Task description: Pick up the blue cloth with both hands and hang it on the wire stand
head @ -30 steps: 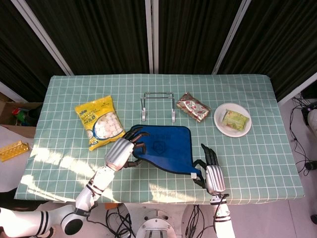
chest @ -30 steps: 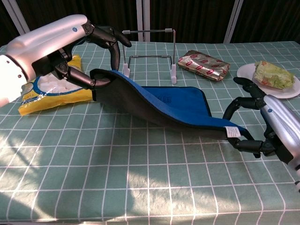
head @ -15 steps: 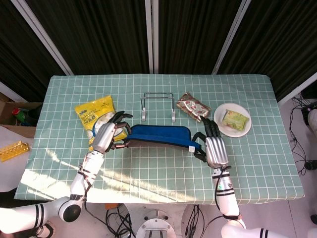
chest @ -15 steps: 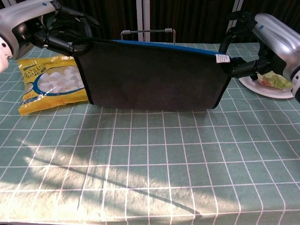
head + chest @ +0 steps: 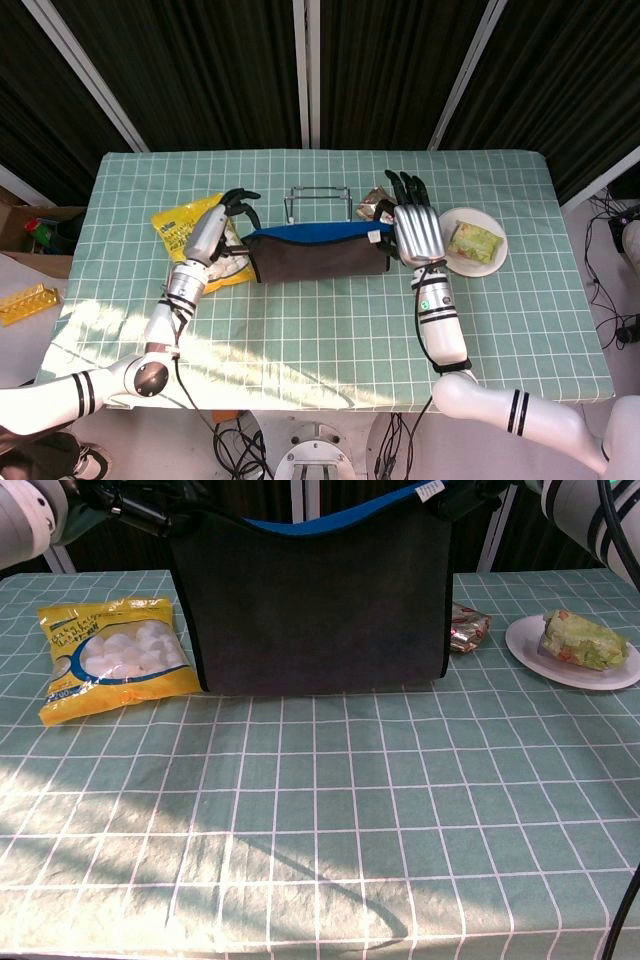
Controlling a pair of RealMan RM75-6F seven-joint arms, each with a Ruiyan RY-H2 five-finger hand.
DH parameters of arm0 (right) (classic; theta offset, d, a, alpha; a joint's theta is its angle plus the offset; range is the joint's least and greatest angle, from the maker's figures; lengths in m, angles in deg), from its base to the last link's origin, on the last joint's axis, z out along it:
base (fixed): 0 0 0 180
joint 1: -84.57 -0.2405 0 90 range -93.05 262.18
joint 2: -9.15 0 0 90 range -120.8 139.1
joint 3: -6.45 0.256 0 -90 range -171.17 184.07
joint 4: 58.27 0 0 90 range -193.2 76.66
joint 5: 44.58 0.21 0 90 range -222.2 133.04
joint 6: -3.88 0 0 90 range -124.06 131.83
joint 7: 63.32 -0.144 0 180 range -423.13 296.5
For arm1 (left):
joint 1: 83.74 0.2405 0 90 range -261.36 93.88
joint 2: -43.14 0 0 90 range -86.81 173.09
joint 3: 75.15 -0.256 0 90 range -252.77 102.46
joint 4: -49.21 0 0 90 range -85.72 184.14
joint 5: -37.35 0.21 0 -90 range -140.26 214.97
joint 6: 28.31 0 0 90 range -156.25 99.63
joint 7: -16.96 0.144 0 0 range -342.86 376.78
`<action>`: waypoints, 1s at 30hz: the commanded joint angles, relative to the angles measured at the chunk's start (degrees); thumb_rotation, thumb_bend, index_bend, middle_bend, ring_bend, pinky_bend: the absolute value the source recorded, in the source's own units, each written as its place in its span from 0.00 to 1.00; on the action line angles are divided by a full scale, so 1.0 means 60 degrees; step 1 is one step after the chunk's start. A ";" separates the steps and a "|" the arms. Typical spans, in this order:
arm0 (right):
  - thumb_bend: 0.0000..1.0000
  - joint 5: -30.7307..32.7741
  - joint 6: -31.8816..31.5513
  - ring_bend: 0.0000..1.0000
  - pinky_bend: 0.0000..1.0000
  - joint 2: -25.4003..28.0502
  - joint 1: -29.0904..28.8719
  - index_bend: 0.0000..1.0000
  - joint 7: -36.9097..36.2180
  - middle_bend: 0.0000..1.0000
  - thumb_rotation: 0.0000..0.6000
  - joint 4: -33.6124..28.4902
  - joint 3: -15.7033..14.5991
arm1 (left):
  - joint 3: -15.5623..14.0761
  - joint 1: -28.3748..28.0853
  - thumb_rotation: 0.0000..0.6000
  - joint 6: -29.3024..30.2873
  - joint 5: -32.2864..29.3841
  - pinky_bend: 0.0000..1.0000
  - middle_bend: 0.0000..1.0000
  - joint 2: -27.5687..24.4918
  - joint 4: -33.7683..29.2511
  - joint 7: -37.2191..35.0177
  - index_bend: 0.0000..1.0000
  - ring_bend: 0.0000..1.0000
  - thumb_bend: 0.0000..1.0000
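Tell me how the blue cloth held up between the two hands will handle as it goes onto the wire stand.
Probably floppy: the blue cloth sags along its top edge between the left hand and right hand. It hangs flat, so it should drape over the wire stand. Likely light, as corner holds carry it.
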 commanded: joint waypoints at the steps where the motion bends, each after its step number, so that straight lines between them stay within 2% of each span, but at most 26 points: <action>1: 0.54 0.0582 0.0163 0.00 0.00 0.0159 -0.0598 1.00 0.0159 0.10 1.00 0.0452 0.0292 | 0.0343 -0.0487 1.00 -0.0412 -0.0606 0.17 0.20 -0.0227 0.0318 0.0315 0.85 0.07 0.49; 6: 0.53 0.1268 0.0329 0.00 0.00 0.0176 -0.1474 1.00 0.0212 0.10 1.00 0.1267 0.0438 | 0.0801 -0.1185 1.00 -0.0827 -0.1508 0.17 0.20 -0.0380 0.0799 0.0560 0.85 0.07 0.49; 15: 0.53 0.1994 0.0400 0.00 0.00 0.0122 -0.2865 1.00 0.0052 0.10 1.00 0.2758 0.0696 | 0.1348 -0.2331 1.00 -0.1398 -0.2998 0.17 0.20 -0.0382 0.2034 0.0772 0.85 0.07 0.49; 20: 0.52 0.2378 0.0654 0.00 0.00 0.0004 -0.3595 1.00 -0.0163 0.10 1.00 0.3790 0.0779 | 0.1447 -0.2706 1.00 -0.1777 -0.3720 0.17 0.20 -0.0342 0.2717 0.0634 0.85 0.07 0.49; 25: 0.51 0.2854 0.0975 0.00 0.00 -0.0458 -0.4418 1.00 -0.0566 0.11 1.00 0.5285 0.0853 | 0.1390 -0.3150 1.00 -0.2220 -0.4511 0.17 0.21 -0.0206 0.3751 0.0686 0.85 0.07 0.49; 27: 0.49 0.3345 0.1230 0.00 0.00 -0.0762 -0.4771 0.90 -0.0612 0.09 1.00 0.6049 0.0914 | 0.1289 -0.3352 1.00 -0.2617 -0.5127 0.17 0.20 -0.0165 0.4228 0.0804 0.79 0.07 0.49; 29: 0.41 0.4428 0.1582 0.00 0.00 -0.1015 -0.5124 0.40 -0.0127 0.03 1.00 0.6764 0.1018 | 0.1010 -0.3562 1.00 -0.3392 -0.5869 0.16 0.14 -0.0263 0.4655 0.1054 0.47 0.08 0.46; 30: 0.37 0.4905 0.1661 0.00 0.00 -0.1120 -0.5290 0.19 0.0061 0.01 1.00 0.7066 0.1124 | 0.0988 -0.3647 1.00 -0.3547 -0.6171 0.14 0.08 -0.0238 0.4883 0.1026 0.24 0.08 0.42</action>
